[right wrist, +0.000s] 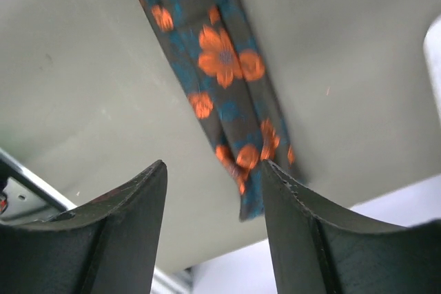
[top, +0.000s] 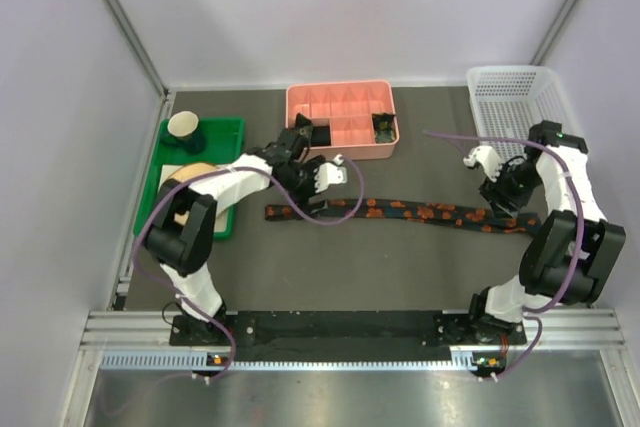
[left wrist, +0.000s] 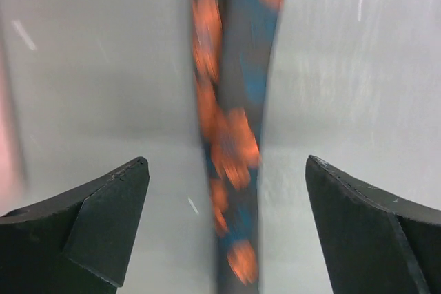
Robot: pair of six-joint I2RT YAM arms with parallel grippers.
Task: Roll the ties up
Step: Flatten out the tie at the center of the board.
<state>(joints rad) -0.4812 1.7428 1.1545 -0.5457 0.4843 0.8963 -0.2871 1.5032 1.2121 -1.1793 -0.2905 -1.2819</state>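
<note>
A black tie with red-orange blotches [top: 410,213] lies flat and stretched left to right across the table's middle. My left gripper [top: 300,197] is open above its left end. In the left wrist view the tie [left wrist: 231,142] runs lengthwise between the two spread fingers [left wrist: 103,225], and touches neither. My right gripper [top: 505,209] is open over the tie's right end. In the right wrist view the tie's tip [right wrist: 251,194] lies just by the right finger [right wrist: 303,225]. A dark rolled tie [top: 383,127] sits in a pink box.
A pink compartment box [top: 345,97] stands at the back centre. A white mesh basket [top: 520,97] is at the back right. A green tray [top: 225,137] at the left holds a cup [top: 186,127] and a tan object. Purple cables loop off both arms.
</note>
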